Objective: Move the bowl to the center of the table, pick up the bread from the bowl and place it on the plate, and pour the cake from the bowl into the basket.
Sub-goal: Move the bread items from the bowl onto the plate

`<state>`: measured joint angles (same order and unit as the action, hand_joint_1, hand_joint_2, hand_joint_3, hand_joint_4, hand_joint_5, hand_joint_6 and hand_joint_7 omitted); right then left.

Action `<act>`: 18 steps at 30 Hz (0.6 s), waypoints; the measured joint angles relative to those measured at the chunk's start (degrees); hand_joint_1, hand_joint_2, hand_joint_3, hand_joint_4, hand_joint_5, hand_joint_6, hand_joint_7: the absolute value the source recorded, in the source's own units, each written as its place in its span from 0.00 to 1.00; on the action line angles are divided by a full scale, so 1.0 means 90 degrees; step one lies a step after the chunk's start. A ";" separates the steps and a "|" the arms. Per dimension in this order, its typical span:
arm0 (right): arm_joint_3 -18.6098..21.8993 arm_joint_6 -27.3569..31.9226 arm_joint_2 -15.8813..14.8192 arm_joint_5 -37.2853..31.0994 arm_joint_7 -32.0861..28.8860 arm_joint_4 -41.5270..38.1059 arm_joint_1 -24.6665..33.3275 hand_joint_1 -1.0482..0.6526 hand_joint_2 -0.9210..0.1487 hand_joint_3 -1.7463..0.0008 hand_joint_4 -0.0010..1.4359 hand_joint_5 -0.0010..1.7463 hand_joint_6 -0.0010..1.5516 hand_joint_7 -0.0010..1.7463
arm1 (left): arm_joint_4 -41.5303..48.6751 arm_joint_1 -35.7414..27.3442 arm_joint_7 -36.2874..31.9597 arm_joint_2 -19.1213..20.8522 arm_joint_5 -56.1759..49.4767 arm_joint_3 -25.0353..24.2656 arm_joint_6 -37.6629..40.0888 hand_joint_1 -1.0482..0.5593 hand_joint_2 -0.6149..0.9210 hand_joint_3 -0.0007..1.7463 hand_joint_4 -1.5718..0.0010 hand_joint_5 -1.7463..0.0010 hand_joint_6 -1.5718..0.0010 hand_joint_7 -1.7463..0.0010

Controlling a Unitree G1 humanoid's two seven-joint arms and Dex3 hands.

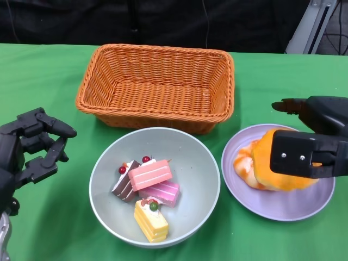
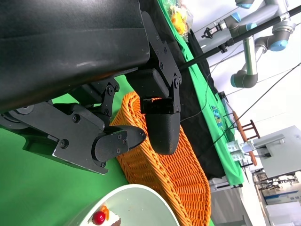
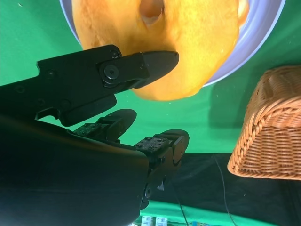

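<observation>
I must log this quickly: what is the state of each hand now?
Left hand: nearly closed, holding nothing.
Right hand: over the bread on the plate; open, holding nothing.

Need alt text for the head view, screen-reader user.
The right hand hovers over the bread on a purple plate; a grey bowl of cake slices sits centre, an orange basket behind, the left hand empty.
</observation>
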<state>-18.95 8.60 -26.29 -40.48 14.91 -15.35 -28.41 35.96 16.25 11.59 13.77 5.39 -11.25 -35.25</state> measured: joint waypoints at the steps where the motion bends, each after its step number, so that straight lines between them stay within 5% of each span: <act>1: -0.0001 -0.0022 0.0018 -0.0001 -0.0039 -0.0058 -0.0010 0.20 0.00 0.93 0.40 0.02 0.29 0.01 | -0.0010 -0.0002 0.0000 0.0000 0.0000 0.0003 0.0001 0.61 0.89 0.40 0.49 0.15 0.47 0.38; 18: -0.0181 -0.0070 0.0167 -0.0021 -0.0227 -0.0514 -0.0222 0.22 0.00 0.94 0.40 0.01 0.29 0.01 | -0.0056 -0.0030 -0.0005 0.0000 0.0001 0.0008 0.0005 0.61 0.89 0.40 0.49 0.14 0.47 0.38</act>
<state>-20.58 7.97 -24.79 -40.67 12.87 -19.98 -30.42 35.46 15.98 11.55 13.77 5.41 -11.18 -35.21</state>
